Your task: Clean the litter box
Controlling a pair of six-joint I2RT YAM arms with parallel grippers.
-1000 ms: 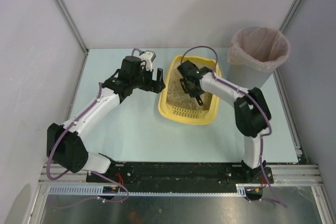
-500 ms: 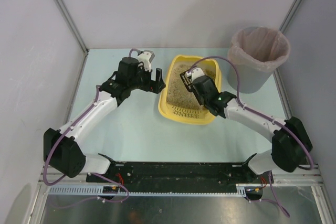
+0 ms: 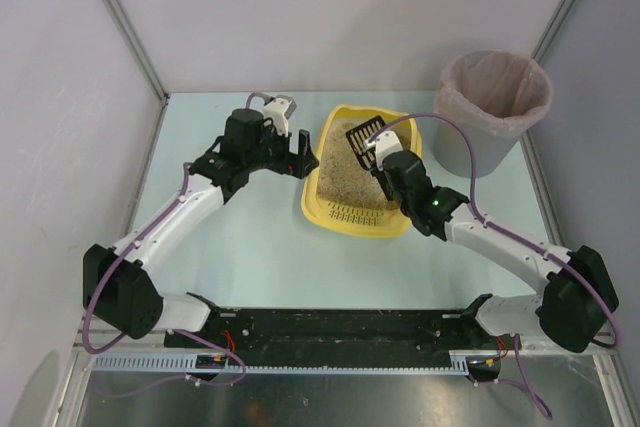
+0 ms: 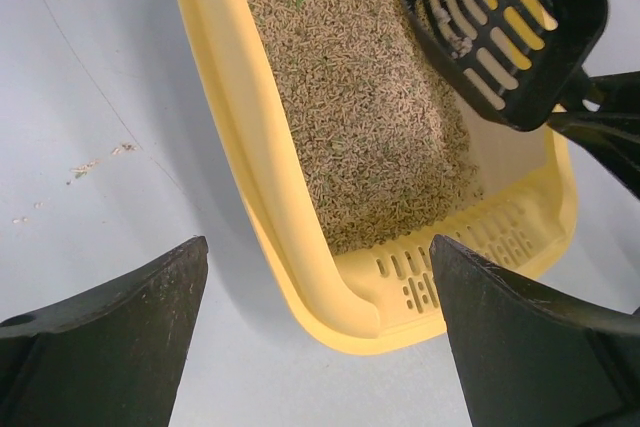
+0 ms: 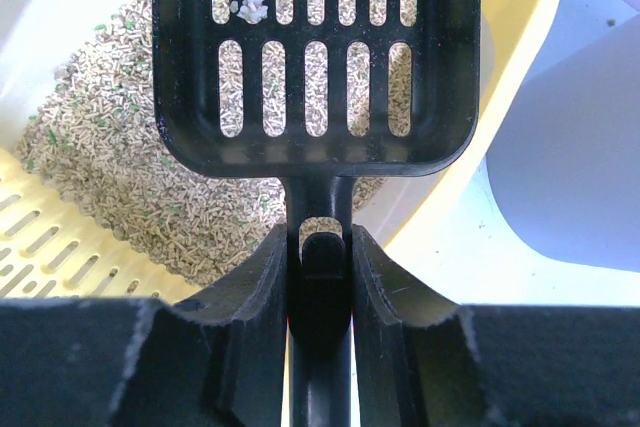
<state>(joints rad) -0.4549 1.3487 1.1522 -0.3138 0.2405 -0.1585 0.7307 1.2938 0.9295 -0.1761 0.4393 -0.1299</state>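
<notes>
The yellow litter box (image 3: 332,210) with beige litter sits mid-table; it also shows in the left wrist view (image 4: 262,182) and the right wrist view (image 5: 520,7). My right gripper (image 3: 390,163) is shut on the handle of the black slotted scoop (image 3: 364,140) and holds it raised over the litter. In the right wrist view the scoop (image 5: 316,57) holds a few pale bits near its far edge, and my gripper (image 5: 320,252) clamps the handle. My left gripper (image 3: 303,154) is open beside the box's left rim; in its wrist view the gripper (image 4: 318,322) straddles the slotted corner without touching it.
A grey round bin (image 3: 493,107) with a pinkish liner stands at the back right; its wall shows in the right wrist view (image 5: 570,177). A few litter crumbs (image 4: 98,159) lie on the table left of the box. Enclosure walls ring the table.
My right arm has swung outward and risen; the scoop has lifted out of the litter and moved toward the box's far end. The left arm has barely moved.
</notes>
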